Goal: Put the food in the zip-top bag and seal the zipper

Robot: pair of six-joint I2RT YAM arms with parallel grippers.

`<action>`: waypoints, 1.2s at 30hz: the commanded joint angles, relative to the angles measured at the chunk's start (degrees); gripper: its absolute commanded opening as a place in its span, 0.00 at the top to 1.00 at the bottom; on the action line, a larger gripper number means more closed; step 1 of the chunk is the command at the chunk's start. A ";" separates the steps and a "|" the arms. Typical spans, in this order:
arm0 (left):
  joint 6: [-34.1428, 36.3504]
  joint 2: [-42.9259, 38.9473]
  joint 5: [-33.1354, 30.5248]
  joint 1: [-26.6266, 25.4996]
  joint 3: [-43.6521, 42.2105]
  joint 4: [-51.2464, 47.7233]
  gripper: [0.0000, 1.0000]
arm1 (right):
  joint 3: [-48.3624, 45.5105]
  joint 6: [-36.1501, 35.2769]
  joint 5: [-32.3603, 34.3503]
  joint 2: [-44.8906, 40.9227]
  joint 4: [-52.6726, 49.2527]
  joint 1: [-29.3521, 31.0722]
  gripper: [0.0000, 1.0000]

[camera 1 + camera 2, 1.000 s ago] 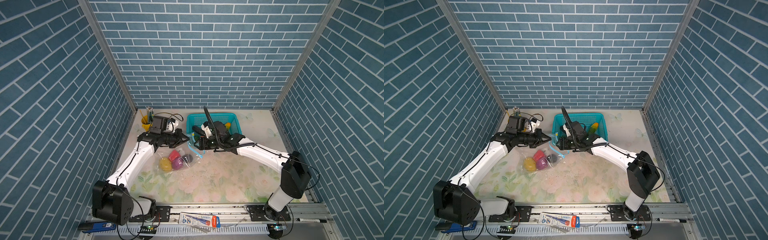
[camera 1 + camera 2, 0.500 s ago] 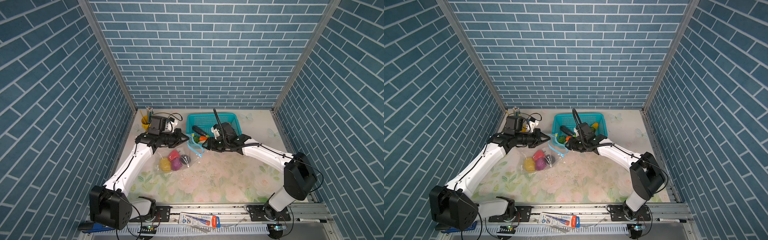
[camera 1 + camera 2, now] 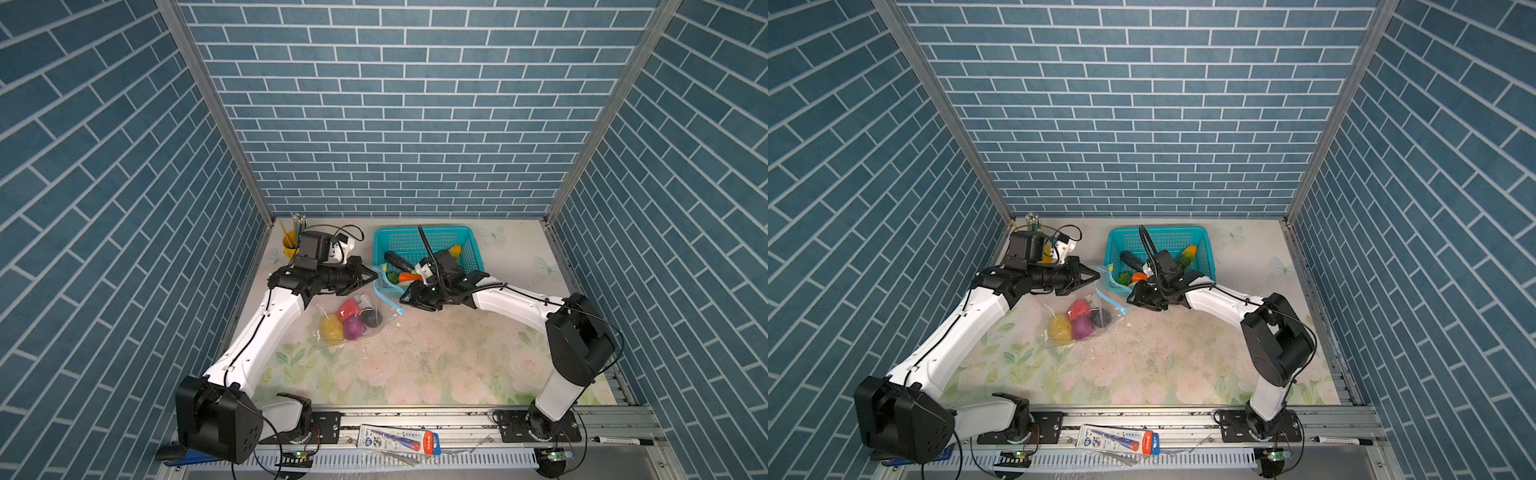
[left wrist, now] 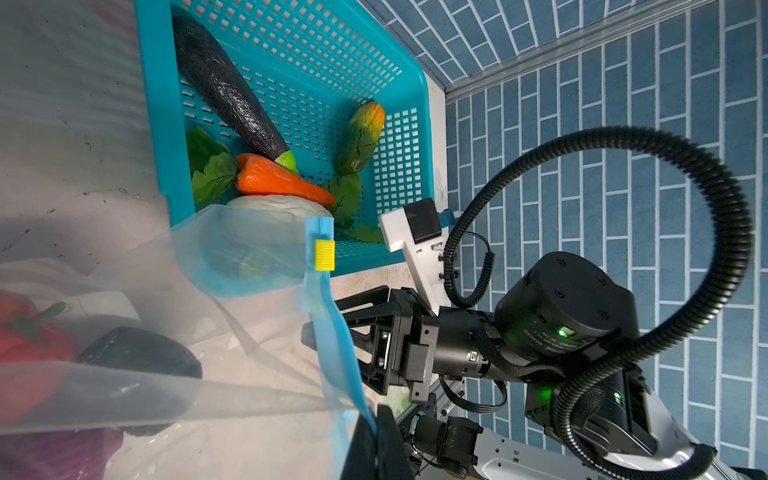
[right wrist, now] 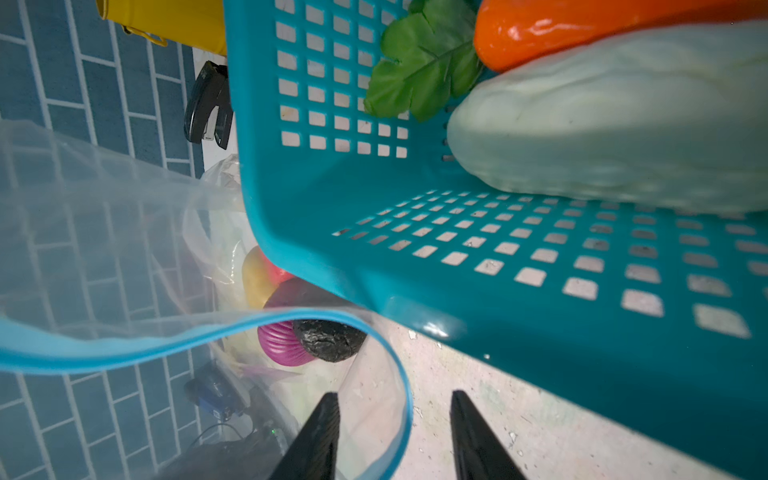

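The clear zip-top bag (image 3: 376,301) lies left of the basket and holds a yellow potato (image 3: 331,327), red pepper (image 3: 348,308), purple onion (image 3: 354,328) and a dark piece (image 3: 371,318). My left gripper (image 3: 371,277) (image 4: 376,440) is shut on the light-blue zipper (image 4: 332,340) and holds the mouth up. The yellow slider (image 4: 324,255) sits further along the strip. My right gripper (image 3: 405,297) (image 5: 395,436) is open, low at the mouth, with the lower zipper rim (image 5: 405,399) looping between its fingers (image 5: 324,432). Eggplant (image 4: 232,95), carrot (image 4: 278,183), white radish (image 5: 602,137), corn (image 4: 361,133) and green leaves (image 5: 419,75) lie in the basket.
The teal basket (image 3: 424,241) (image 3: 1158,237) stands at the back, touching the bag's mouth. A yellow cup (image 3: 290,242) with pens is at the back left, with a black stapler (image 5: 208,104) near it. A toothbrush pack (image 3: 399,440) and a marker (image 3: 619,440) lie on the front rail.
My right gripper has come away from the basket's front and dropped to the bag's mouth, and its jaws have narrowed. The left gripper still holds the zipper strip in about the same place.
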 commanded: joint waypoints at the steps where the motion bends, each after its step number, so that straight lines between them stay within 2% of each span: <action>1: 0.29 -0.82 0.08 0.29 2.06 -0.26 1.00 | 1.26 1.32 -2.18 0.47 2.50 -0.03 0.63; 8: 0.28 -0.53 0.08 0.29 2.50 -0.56 1.00 | 2.32 1.46 -4.58 0.61 4.36 0.02 0.83; 13: 0.37 -0.52 -0.07 0.29 3.02 -0.91 1.00 | 2.76 0.85 -3.68 -1.10 4.32 0.35 0.96; 22: 0.28 -1.78 -0.59 1.22 3.74 -1.51 1.00 | 7.49 -3.73 -4.18 -2.88 0.22 0.79 1.00; 36: -1.04 -5.19 -0.09 6.41 1.10 -0.39 1.00 | 17.99 -9.65 -2.30 -3.79 -7.67 1.86 1.00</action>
